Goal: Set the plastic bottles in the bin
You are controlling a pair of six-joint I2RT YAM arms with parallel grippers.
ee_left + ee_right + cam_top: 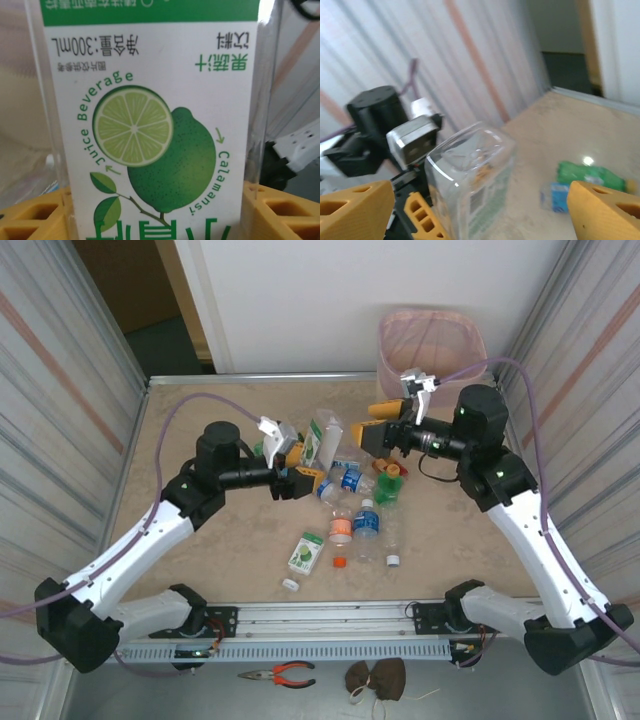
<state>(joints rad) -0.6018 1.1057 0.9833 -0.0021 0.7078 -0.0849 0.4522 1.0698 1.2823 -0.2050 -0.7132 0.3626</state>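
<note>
Beige table point(250, 540), left gripper point(300, 472) clamping lime bottle point(150, 125)

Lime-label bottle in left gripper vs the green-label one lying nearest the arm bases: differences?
The lime-label bottle is clamped in the left gripper; the green-label bottle lies loose on the table. The lime-label bottle faces the right gripper's open fingers; the green-label bottle is away from both. Shared: green-and-white labels.

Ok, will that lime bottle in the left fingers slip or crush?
The lime bottle looks clear and empty, so probably light. Its plastic walls may buckle under a hard squeeze. Its square sides should rest flat against the left fingers, so rolling seems unlikely.
</note>
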